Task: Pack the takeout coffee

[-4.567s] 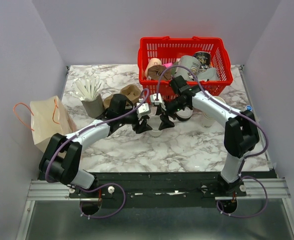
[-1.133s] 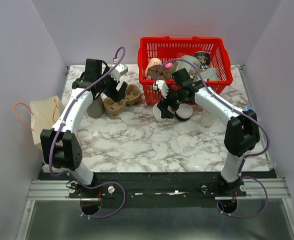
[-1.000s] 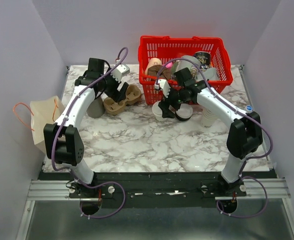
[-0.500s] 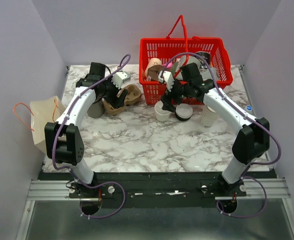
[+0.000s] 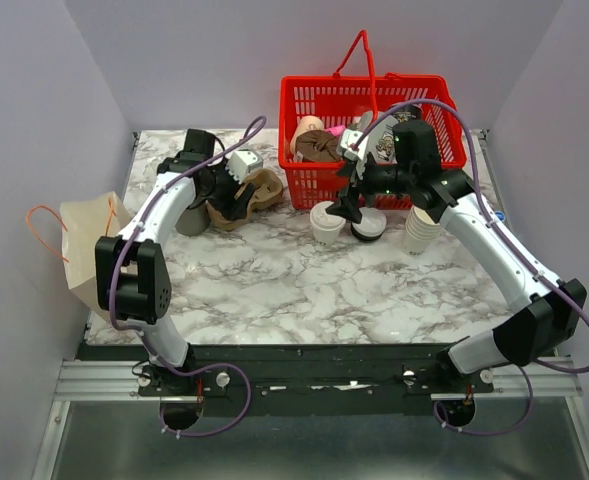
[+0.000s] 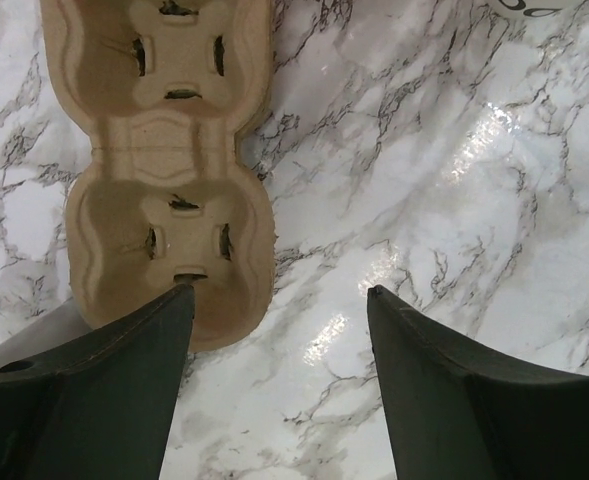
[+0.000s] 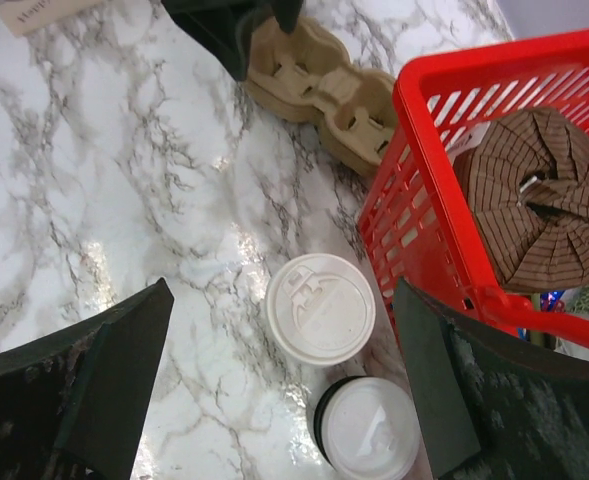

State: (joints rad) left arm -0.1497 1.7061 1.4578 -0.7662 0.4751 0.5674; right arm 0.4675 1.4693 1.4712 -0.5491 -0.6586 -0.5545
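From the right wrist, the takeout coffee (image 7: pixel 320 308) shows only its lid

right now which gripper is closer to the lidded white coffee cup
Right. The right gripper hangs over the takeout coffee by the red basket; the left gripper is farther left, at the cardboard cup carrier.

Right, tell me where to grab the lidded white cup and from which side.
Take the lidded cup by its paper wall just under the lid, probably coming from its open near-left side. It stands upright; the red basket crowds its far side and the lid stack its right, and the lid alone could pop off.
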